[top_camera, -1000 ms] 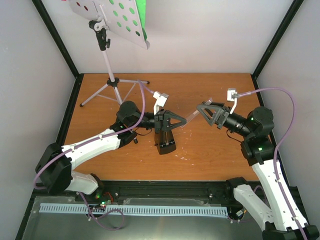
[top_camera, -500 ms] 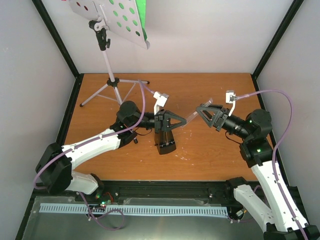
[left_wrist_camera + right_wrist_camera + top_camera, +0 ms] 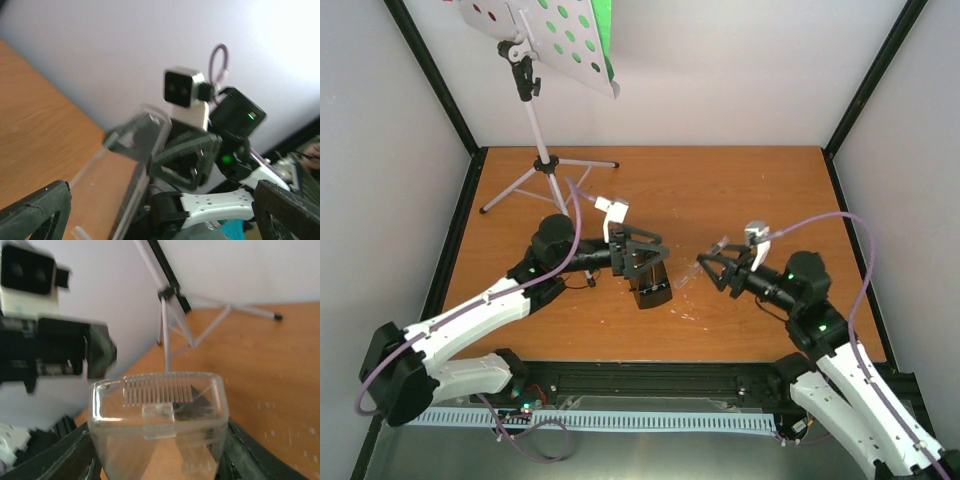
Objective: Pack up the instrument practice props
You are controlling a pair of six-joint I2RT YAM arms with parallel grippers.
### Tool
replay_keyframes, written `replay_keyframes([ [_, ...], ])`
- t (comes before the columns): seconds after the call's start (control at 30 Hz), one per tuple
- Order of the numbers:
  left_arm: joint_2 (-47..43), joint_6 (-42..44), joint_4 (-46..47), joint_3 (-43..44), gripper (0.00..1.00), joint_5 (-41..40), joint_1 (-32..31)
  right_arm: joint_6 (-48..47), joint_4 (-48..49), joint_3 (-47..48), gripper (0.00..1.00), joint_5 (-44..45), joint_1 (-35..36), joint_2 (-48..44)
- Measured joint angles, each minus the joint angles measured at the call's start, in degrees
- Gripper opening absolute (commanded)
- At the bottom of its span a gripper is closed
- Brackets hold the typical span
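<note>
The clear plastic cover (image 3: 157, 425) of the metronome sits between my right gripper's (image 3: 159, 460) fingers, which are shut on its sides; the same cover (image 3: 135, 140) shows ahead of the left wrist camera. From above, my right gripper (image 3: 713, 268) holds it well above the table, just right of the black metronome (image 3: 651, 288). My left gripper (image 3: 642, 252) hangs open over the metronome, with nothing between its fingers (image 3: 35, 212). The music stand (image 3: 545, 35) rises at the back left on thin tripod legs (image 3: 548, 178), with a green sheet (image 3: 606, 30) behind its perforated desk.
Black frame posts (image 3: 435, 80) and pale walls close in the wooden table (image 3: 720, 190) on three sides. The stand's legs (image 3: 170, 315) spread across the back left corner. The two grippers face each other closely near the table's middle.
My left gripper has opened, let go of the clear cover and drawn back to the left. My right gripper closed on the cover and carried it lower and toward the near edge.
</note>
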Motion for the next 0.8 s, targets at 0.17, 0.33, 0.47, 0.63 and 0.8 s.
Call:
replay_keyframes([
  [0.17,-4.57,3.65,-11.89,-1.97,0.99,-0.46,9.33,-5.62,-0.24,-7.69,0.53,16.55,16.11,0.55],
  [0.33,-0.68,13.53,-28.09,7.10,0.99,1.36,19.69,-9.88,2.56,-8.35,0.53,33.46,29.90,6.16],
  [0.47,1.18,20.83,-32.44,12.22,0.99,-1.60,20.74,-13.00,8.28,-8.33,0.53,47.47,37.94,11.21],
  [0.63,1.07,25.70,-32.87,11.26,0.99,-6.88,20.81,-12.96,14.16,-8.17,0.52,58.97,42.34,17.35],
  [0.8,2.36,30.38,-32.06,10.03,1.00,-11.56,20.81,-12.33,20.79,-8.17,0.52,66.62,45.68,22.82],
])
